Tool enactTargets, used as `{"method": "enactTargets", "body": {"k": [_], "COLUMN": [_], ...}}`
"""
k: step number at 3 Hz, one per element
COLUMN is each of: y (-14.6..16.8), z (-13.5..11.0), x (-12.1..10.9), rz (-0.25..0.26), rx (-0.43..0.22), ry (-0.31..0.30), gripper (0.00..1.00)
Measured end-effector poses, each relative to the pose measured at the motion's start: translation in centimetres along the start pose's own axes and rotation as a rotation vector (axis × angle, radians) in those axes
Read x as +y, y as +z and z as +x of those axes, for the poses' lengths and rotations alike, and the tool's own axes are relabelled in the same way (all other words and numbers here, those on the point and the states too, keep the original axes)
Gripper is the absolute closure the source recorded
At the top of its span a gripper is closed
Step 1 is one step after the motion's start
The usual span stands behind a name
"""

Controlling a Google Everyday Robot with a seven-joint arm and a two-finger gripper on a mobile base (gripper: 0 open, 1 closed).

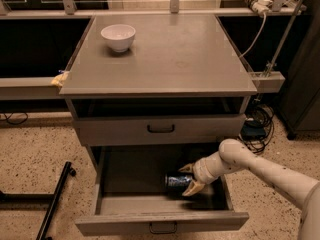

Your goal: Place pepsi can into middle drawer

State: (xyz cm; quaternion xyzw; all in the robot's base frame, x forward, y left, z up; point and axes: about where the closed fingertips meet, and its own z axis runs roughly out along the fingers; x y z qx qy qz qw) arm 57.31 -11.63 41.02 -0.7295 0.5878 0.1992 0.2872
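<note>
The pepsi can (175,180), blue with silver ends, lies on its side on the floor of the pulled-out drawer (161,221), the lowest one of the grey cabinet, right of its middle. My gripper (189,179) reaches into the drawer from the right, at the can's right end. Its tan fingers (193,188) are spread, one above and one below the can's end, much wider than the can. The arm (260,170) comes in from the lower right.
The shut drawer above (160,129) has a like dark handle. A white bowl (118,36) stands on the cabinet top (175,59) at the back left. A black stand leg (55,199) lies on the floor at left. Cables (257,119) hang at right.
</note>
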Motion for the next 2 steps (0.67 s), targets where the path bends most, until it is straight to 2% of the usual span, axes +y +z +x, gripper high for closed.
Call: {"method": "enactTargets", "body": {"k": [1,2], "y": [0.0,0.0], "z": [0.0,0.0], "x": [0.0,0.0], "rz": [0.0,0.0], "rx": [0.0,0.0], "ry": [0.0,0.0], "gripper": [0.0,0.0]}}
